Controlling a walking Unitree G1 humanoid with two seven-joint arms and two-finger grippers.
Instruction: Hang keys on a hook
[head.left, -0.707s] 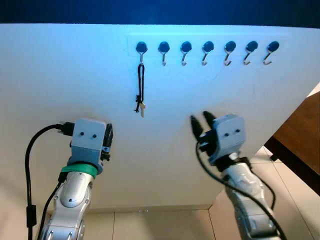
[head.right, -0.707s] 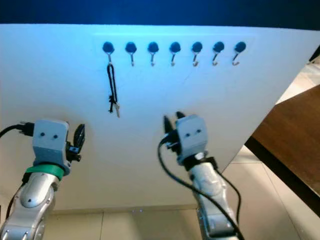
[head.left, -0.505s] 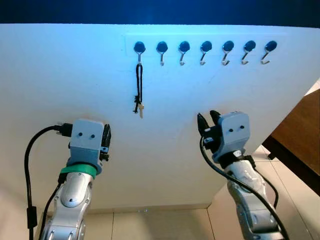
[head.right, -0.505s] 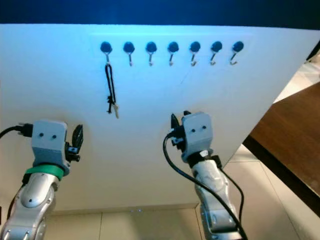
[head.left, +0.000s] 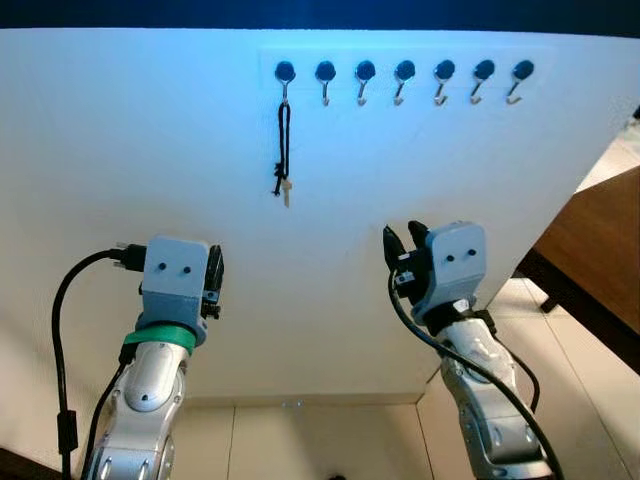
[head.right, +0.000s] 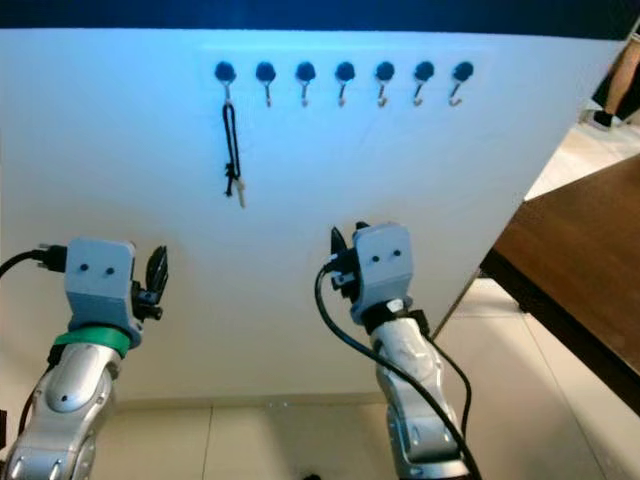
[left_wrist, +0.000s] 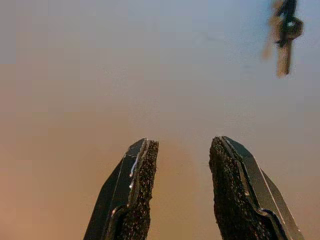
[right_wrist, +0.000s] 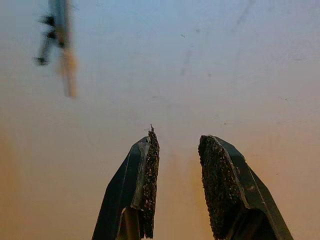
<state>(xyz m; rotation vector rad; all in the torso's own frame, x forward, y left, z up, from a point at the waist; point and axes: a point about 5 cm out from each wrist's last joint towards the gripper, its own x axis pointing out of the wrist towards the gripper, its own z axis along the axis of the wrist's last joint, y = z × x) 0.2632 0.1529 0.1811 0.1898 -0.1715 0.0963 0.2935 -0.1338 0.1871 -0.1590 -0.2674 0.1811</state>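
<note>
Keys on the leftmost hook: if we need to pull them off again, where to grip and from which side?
Probably the black cord loop, mid-length, above the keys. It hangs straight down from the leftmost hook against the white panel, so pinch it across from the front, then lift up over the hook tip. The left gripper and right gripper are both open and empty, below the keys.

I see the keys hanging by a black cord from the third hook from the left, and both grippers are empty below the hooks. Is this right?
Not quite. The keys hang by their black cord from the first hook from the left, not the third; the left eye view shows it. The rest holds: the left gripper and right gripper are both empty, below the hooks.
</note>
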